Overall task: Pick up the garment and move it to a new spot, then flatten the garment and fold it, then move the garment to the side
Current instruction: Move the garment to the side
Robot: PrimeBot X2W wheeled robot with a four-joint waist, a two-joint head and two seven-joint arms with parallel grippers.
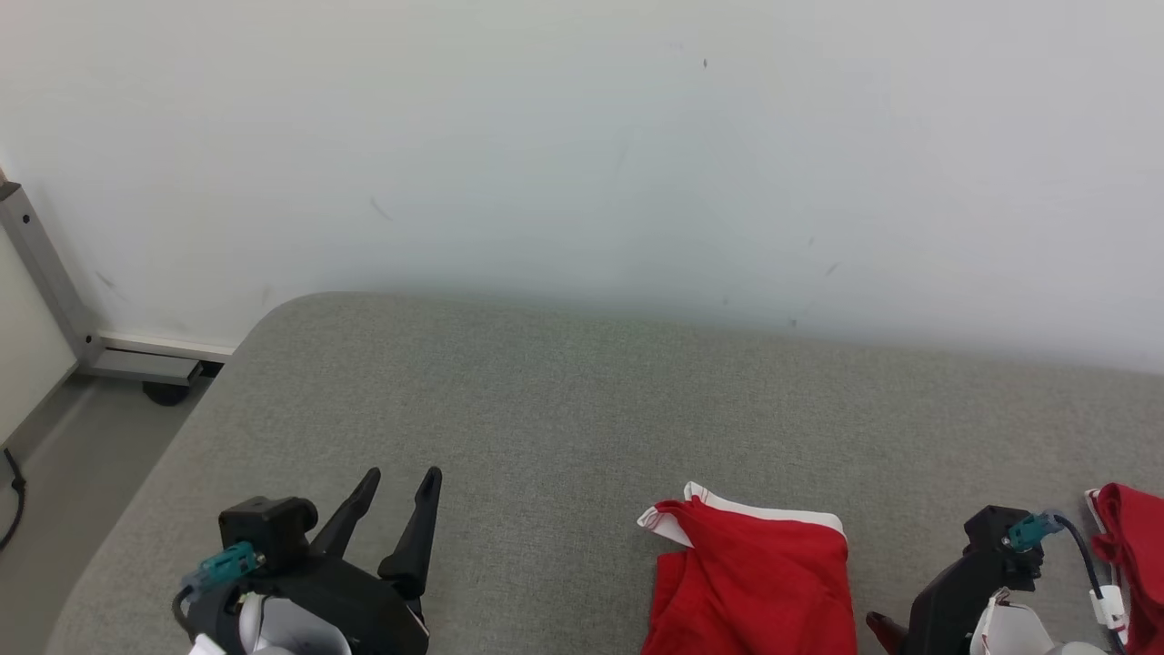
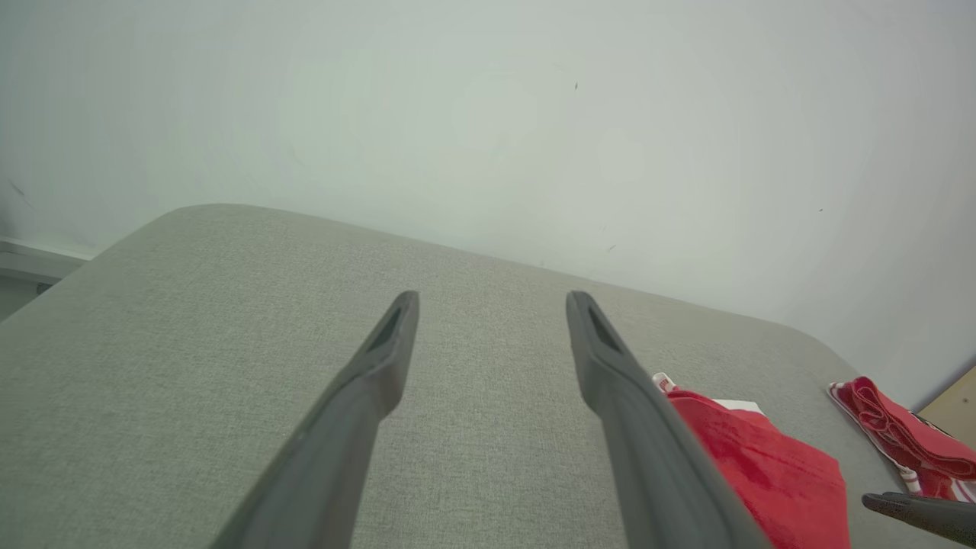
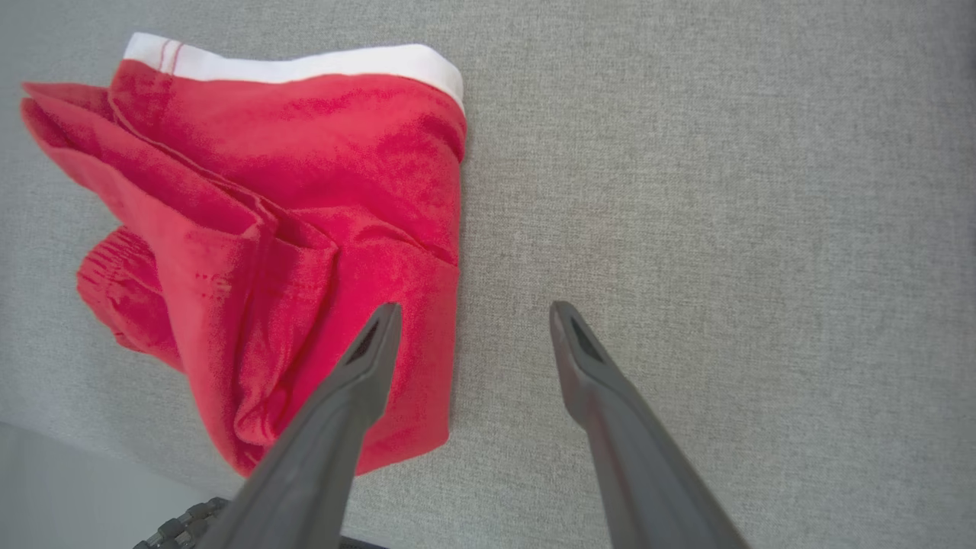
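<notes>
Red garment point(image 1: 755, 582) lies folded on the grey fabric-topped desk point(image 1: 546, 409), white waistband at the far side, just beside the R gripper point(image 3: 473, 313). L gripper point(image 1: 405, 478) & R: fingers spread wide, nothing held. Prob. side move next: pinch thru all layers at one edge, lift low, or the fold opens.

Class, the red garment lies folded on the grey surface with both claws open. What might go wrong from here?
The right claw straddles one edge of the folded garment; a pinch there may lift only the top layer and undo the fold.
The garment sits near the edge of the grey surface; a drag could push it off.
A second red garment lies to the right; the two might tangle.
</notes>
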